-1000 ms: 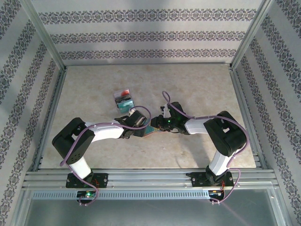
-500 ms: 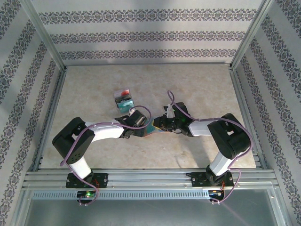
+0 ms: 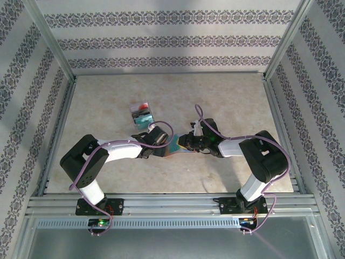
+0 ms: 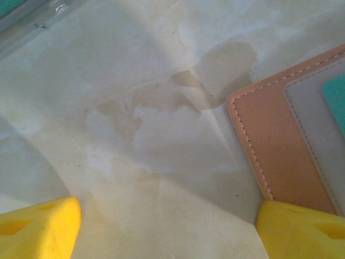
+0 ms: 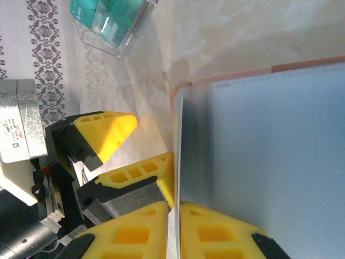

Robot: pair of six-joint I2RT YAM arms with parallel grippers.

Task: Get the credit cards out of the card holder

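Observation:
The tan card holder (image 3: 177, 148) lies at mid table between my two grippers. In the left wrist view its orange-brown rim and grey pocket (image 4: 275, 145) fill the right side, and a teal card corner (image 4: 337, 100) peeks from the pocket. My left gripper (image 4: 170, 226) is open, its right fingertip (image 4: 302, 229) at the holder's corner. The right gripper (image 5: 177, 208) is shut on a thin pale edge of the holder's grey-blue panel (image 5: 269, 162), seen edge-on. From above, the left gripper (image 3: 163, 147) and right gripper (image 3: 186, 143) nearly meet over the holder.
A clear plastic box (image 3: 142, 115) holding a teal, black and red stack stands just behind the left gripper; its corner shows as a clear box (image 5: 110, 24) in the right wrist view. Metal rails and patterned walls bound the beige table (image 3: 226, 102).
The right jaws have closed tighter on the thin edge, and the right arm's wrist and elbow have drawn to the right. The left arm has stayed put.

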